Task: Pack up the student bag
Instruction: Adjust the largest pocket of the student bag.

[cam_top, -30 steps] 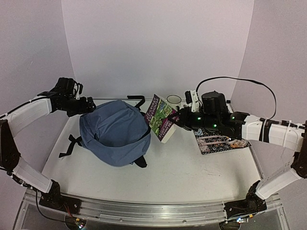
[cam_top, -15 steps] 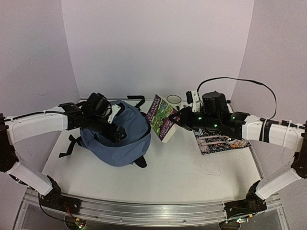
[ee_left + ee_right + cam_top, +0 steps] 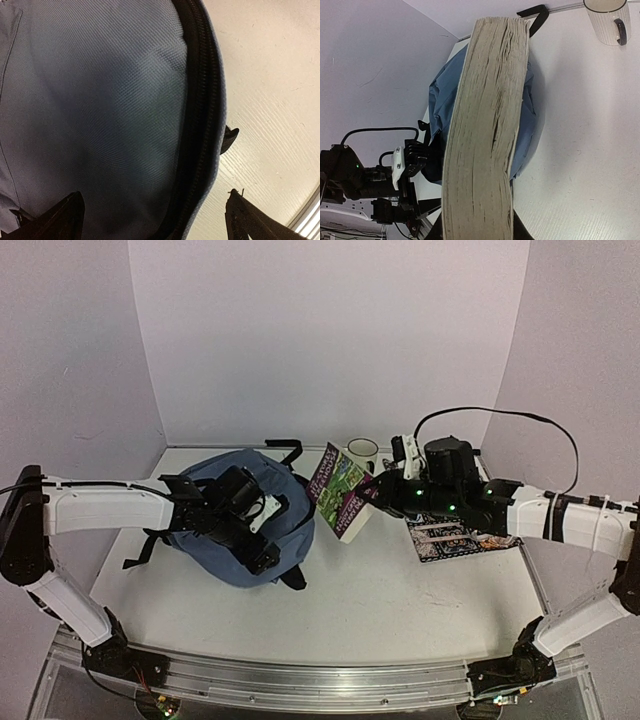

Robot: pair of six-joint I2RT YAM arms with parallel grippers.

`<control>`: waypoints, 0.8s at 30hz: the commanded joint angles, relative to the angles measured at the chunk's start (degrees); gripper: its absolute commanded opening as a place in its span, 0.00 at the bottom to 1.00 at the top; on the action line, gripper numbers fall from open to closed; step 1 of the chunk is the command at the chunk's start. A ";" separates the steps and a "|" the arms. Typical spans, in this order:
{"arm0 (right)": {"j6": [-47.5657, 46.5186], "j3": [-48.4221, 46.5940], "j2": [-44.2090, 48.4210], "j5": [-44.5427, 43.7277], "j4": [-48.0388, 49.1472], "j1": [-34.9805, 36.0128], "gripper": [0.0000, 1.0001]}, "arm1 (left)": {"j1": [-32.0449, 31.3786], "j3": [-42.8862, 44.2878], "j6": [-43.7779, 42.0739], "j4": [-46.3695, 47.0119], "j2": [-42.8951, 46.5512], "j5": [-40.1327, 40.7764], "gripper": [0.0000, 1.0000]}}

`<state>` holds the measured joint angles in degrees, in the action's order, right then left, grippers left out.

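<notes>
Packing looked barely begun: the bag (image 3: 293, 520) lay on the table's left half under the left gripper (image 3: 155, 222), whose fingers were spread wide over its zipper, while the right gripper (image 3: 378, 492) clamped a book (image 3: 340, 490) beside it, not yet inside.

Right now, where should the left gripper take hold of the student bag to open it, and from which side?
Probably the black zipper rim of the student bag, from above. It runs as a thick ridge along the edge, while the panel beside it is smooth. The left gripper hangs over it, jaws open on either side.
</notes>
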<state>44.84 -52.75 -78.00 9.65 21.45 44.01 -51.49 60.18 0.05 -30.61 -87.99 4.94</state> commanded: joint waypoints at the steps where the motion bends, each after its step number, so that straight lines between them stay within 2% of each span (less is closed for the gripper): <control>1: -0.02 -0.69 3.31 -0.50 6.97 -0.33 0.00 | -3.50 -0.49 5.07 0.88 0.26 -1.02 1.00; 6: -0.28 0.19 3.90 -1.72 6.98 -0.33 0.00 | -10.12 -5.65 12.05 2.99 0.75 -2.06 1.00; 12: -0.76 -0.20 3.13 -1.76 7.01 -0.47 0.00 | -13.24 -11.26 18.19 7.81 -0.64 3.78 0.99; 19: -0.98 -0.33 3.52 -1.57 7.01 -0.65 0.00 | -14.17 -6.83 18.33 7.71 5.78 9.85 0.99; 24: -0.81 0.85 4.83 -2.05 7.00 -0.84 0.00 | -12.35 -0.29 20.31 2.50 7.94 18.24 0.99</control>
<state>44.80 -51.64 -77.46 8.33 21.87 43.62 -65.19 52.48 17.56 -26.17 -83.45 15.12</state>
